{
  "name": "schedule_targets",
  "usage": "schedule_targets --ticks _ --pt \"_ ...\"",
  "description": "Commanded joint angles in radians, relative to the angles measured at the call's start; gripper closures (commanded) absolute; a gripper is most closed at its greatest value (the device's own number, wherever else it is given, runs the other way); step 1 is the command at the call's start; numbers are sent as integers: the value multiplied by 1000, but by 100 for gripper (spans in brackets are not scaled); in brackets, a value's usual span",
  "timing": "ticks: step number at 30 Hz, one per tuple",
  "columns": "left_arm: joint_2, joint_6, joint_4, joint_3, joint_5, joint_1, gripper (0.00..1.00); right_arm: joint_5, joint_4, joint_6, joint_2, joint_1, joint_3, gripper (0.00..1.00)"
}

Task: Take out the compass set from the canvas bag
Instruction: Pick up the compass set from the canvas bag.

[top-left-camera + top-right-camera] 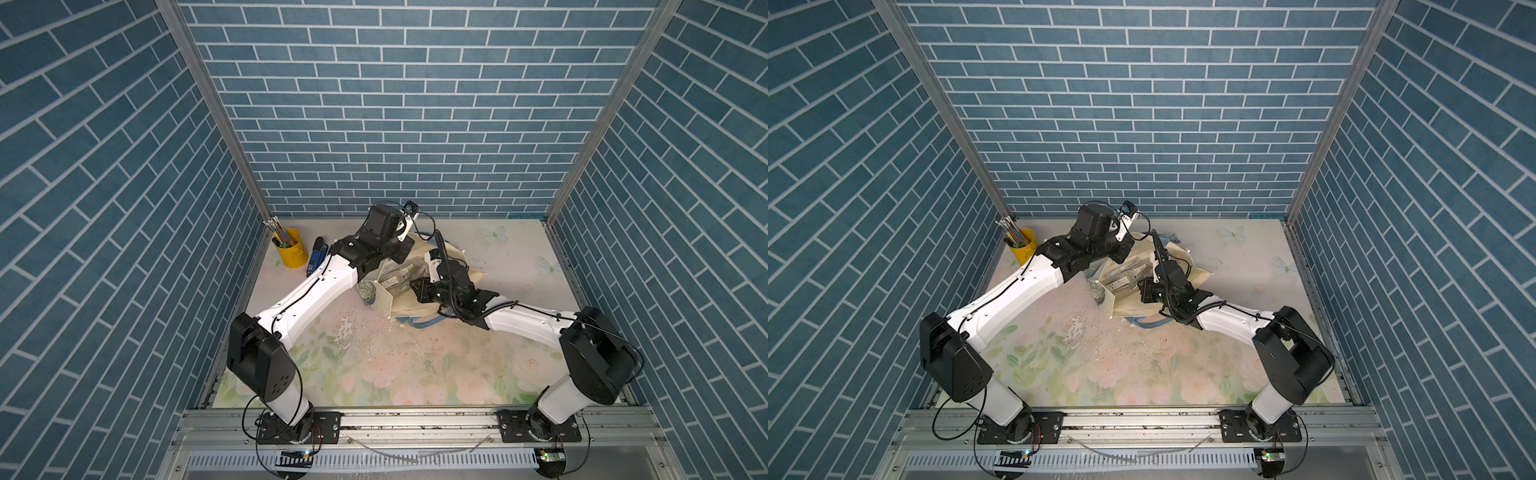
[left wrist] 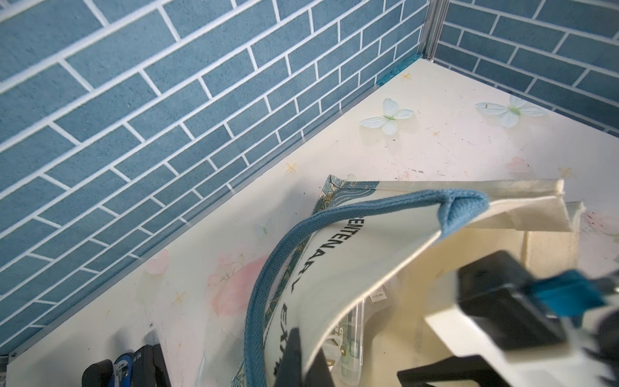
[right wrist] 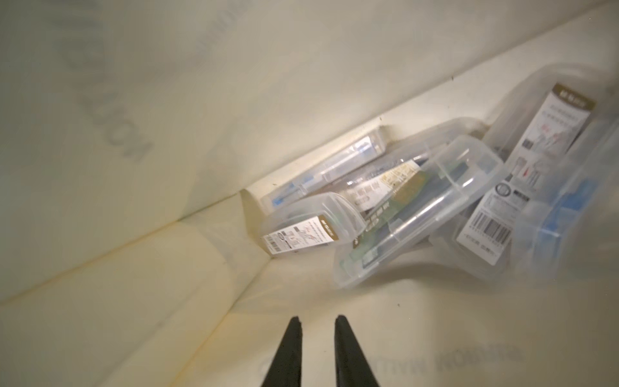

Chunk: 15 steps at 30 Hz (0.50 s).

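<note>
Canvas bag [image 1: 417, 306]: lay on its side on the floral worktop [image 1: 374, 365], behind the middle and between the two arms; both top views showed its mouth held agape.
Bag markings: the blue-green floral band [image 1: 367, 291] sat at the end towards the left arm, and dark lettering ran along the cream outer face [image 2: 351, 261].
Blue strap handle [image 2: 301, 234]: looped loosely over the raised side of the bag.
Left end effector [image 2: 303, 355]: clamped on the upper rim of the canvas bag, with cloth pinched between its dark fingers [image 2: 294, 345].
Right end effector [image 3: 317, 320]: reached inside the bag, its tips only a narrow gap apart with nothing between them, short of the cases.
Compass set cases [image 3: 418, 214]: several clear lidded plastic cases with printed labels, heaped in the bag's inner corner and overlapping each other. The right edge of the heap was blurred.
Yellow cup [image 1: 289, 249]: stood upright in the back corner on the left arm's side, holding pens.
Blue-and-black tool [image 1: 316, 255]: lay just beside the cup.
</note>
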Motion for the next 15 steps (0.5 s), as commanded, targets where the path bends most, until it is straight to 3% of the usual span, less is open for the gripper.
schedule_targets --ticks 1,5,15 --pt "-53 -31 84 31 30 -1 100 -20 34 77 49 -33 23 83" --pt "-66 -46 90 5 73 -1 100 -13 57 159 99 -77 24 84" --pt "-89 -57 108 -35 134 -2 100 45 108 311 175 -88 64 63"
